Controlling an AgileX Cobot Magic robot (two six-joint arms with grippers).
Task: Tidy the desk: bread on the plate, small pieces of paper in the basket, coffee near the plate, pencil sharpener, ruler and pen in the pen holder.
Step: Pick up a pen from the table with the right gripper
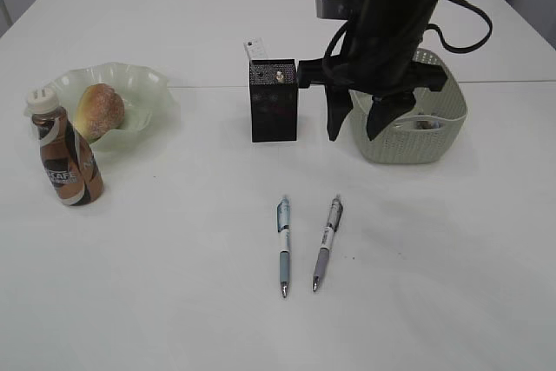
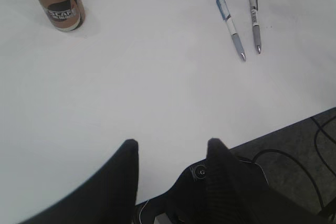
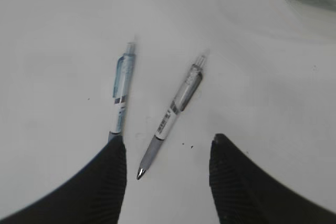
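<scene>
Two pens lie side by side on the white desk [image 1: 174, 258], a blue one [image 1: 283, 245] and a grey one [image 1: 327, 243]. My right gripper [image 1: 353, 135] hangs open high above the desk, between the pen holder [image 1: 274, 110] and the basket [image 1: 408, 141]. In the right wrist view the blue pen [image 3: 122, 95] and grey pen [image 3: 170, 116] lie below that open gripper [image 3: 168, 140]. The ruler [image 1: 254, 48] stands in the pen holder. The bread [image 1: 99, 110] rests on the plate [image 1: 143, 84], with the coffee [image 1: 66, 158] beside it. Crumpled paper [image 1: 424, 125] shows in the basket. My left gripper [image 2: 173, 142] is open and empty. The pencil sharpener is in the pen holder.
The left wrist view shows the desk's front edge [image 2: 283, 129] with dark cables below it, the coffee [image 2: 59, 3] far left and both pens [image 2: 230, 24] at the upper right. A cable loops behind my right arm [image 1: 460, 28].
</scene>
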